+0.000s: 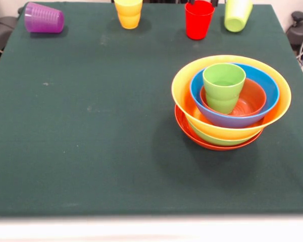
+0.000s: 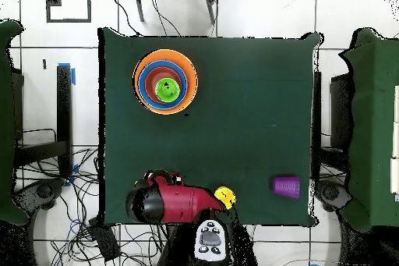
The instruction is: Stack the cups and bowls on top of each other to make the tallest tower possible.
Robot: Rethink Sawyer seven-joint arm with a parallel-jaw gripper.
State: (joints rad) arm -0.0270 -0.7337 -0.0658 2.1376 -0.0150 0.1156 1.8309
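The tower [image 1: 231, 103] stands right of centre. From the bottom it is the red-orange bowl [image 1: 184, 128], the green bowl [image 1: 212, 138], the large orange-yellow bowl [image 1: 182, 96], the blue bowl [image 1: 270, 93] and the small orange bowl [image 1: 252, 98], with a light green cup [image 1: 223, 85] upright inside. It also shows in the overhead view [image 2: 164, 82]. Along the far edge are a purple cup [image 1: 44, 18] on its side, a yellow cup [image 1: 128, 12], a red cup [image 1: 198, 19] and a second light green cup [image 1: 237, 14], tilted. Only dark tips of my gripper [image 1: 202, 2] show, just above the red cup.
In the overhead view my red and black arm [image 2: 175, 200] lies over the table's near edge and hides the red and tilted green cups. The yellow cup [image 2: 225, 196] and purple cup [image 2: 286, 186] sit beside it. The dark green cloth [image 1: 91, 126] covers the table.
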